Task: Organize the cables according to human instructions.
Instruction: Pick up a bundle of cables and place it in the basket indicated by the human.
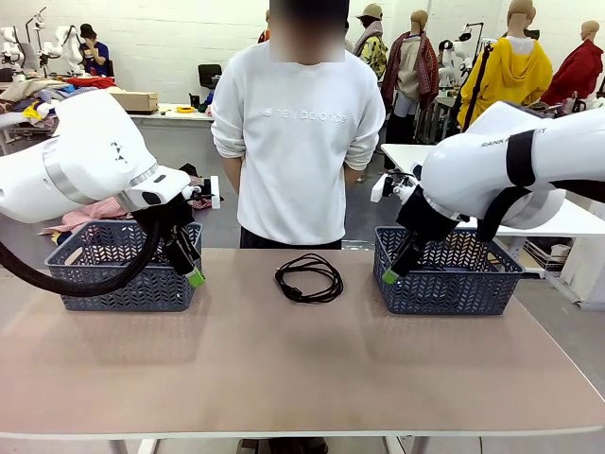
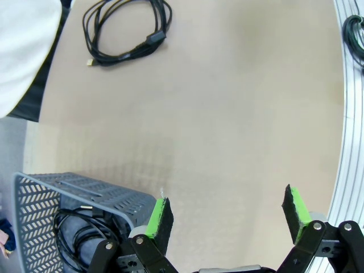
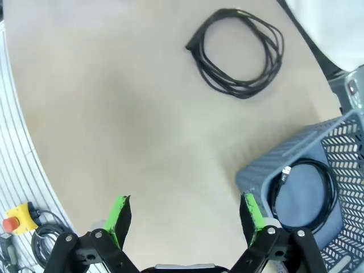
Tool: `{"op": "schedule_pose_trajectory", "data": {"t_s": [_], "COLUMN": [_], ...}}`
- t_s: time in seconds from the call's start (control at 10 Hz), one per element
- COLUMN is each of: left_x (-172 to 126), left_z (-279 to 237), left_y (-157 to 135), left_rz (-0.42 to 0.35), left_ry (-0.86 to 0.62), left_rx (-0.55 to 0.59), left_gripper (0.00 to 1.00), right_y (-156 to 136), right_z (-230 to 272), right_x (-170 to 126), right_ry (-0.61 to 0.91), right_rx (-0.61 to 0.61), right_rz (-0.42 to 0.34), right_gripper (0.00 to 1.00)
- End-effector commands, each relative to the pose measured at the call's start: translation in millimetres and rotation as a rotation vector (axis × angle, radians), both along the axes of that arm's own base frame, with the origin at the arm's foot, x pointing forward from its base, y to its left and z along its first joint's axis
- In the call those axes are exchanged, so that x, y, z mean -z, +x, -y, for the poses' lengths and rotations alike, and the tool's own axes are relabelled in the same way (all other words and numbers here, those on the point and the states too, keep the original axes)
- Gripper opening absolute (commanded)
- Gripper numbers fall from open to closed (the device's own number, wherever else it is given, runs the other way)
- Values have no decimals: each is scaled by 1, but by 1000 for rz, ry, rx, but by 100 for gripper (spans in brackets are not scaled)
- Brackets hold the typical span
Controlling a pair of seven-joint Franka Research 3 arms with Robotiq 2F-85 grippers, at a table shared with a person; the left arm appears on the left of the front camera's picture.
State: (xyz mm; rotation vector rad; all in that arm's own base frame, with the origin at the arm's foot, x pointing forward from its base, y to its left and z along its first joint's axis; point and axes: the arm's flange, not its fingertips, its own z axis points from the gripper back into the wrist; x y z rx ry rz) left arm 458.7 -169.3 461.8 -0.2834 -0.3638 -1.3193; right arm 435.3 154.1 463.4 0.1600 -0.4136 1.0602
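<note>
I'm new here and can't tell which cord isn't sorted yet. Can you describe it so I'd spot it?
Start at the tan table and find the two grey baskets, the left basket and the right basket. Midway between them, near the person in white, lies a coiled black cable. Unlike the cords inside the baskets, it sits flat on the bare tabletop.

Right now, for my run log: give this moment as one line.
left hand: open, by left basket | right hand: open, by right basket | coiled cable: on table, between baskets
</note>
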Motion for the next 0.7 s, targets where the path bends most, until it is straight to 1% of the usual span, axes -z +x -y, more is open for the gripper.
{"op": "schedule_pose_trajectory", "data": {"t_s": [0.0,0.1,0.2,0.6], "left_x": [-2,-2,-2,-2], "left_z": [-2,-2,-2,-2], "left_y": [0,0,0,0], "left_rz": [2,2,2,2], "left_ry": [-2,-2,-2,-2], "left_rx": [-4,-4,-4,-4], "left_gripper": [100,100,100,100], "right_y": [-5,-6,-2,-2], "right_z": [3,3,-4,-4], "right_x": [6,8,2,2], "right_ry": [53,63,8,8], "right_rx": [-50,-54,-17,-17], "right_rz": [21,19,-3,-3], "right_gripper": [100,100,100,100]}}
